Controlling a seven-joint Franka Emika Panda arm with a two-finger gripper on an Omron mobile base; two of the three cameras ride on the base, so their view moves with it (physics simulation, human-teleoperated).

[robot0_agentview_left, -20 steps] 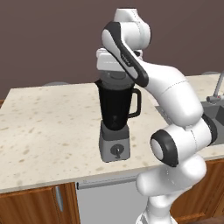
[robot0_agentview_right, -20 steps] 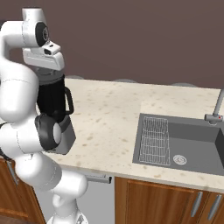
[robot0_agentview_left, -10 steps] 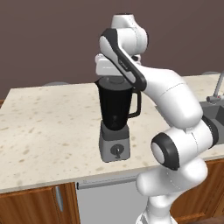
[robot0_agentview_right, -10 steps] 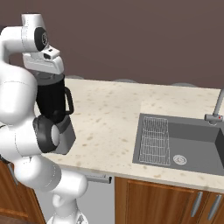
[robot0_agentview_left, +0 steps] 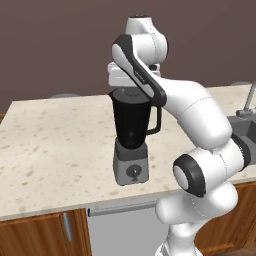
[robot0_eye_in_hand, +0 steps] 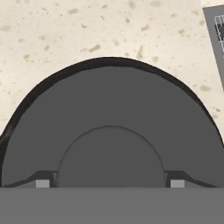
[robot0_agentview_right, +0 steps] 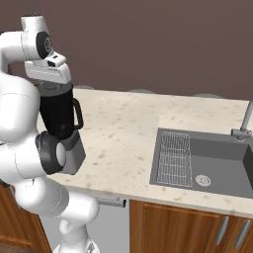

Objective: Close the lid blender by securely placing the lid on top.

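Note:
The blender [robot0_agentview_left: 131,122] [robot0_agentview_right: 57,116], a black tapered jar with a side handle on a grey boxy base with a round knob, stands near the counter's front edge. The lid [robot0_eye_in_hand: 109,109], a dark grey disc with a raised centre, lies level across the jar's mouth, and the black rim shows around its far edge. My gripper [robot0_eye_in_hand: 109,183] [robot0_agentview_left: 128,90] points straight down onto the jar top. One fingertip [robot0_eye_in_hand: 42,183] rests against each side of the lid's raised centre. In both base views most of the lid shows below the hand.
The speckled beige counter [robot0_agentview_left: 50,140] stretches left of and behind the blender. A grey sink [robot0_agentview_right: 207,158] with a wire rack and a faucet [robot0_agentview_right: 244,123] is set into the counter to the right. A dark wall runs behind. Wooden cabinets sit below.
The upper arm has sunk slightly. The hand stays over the jar mouth with the lid beneath it.

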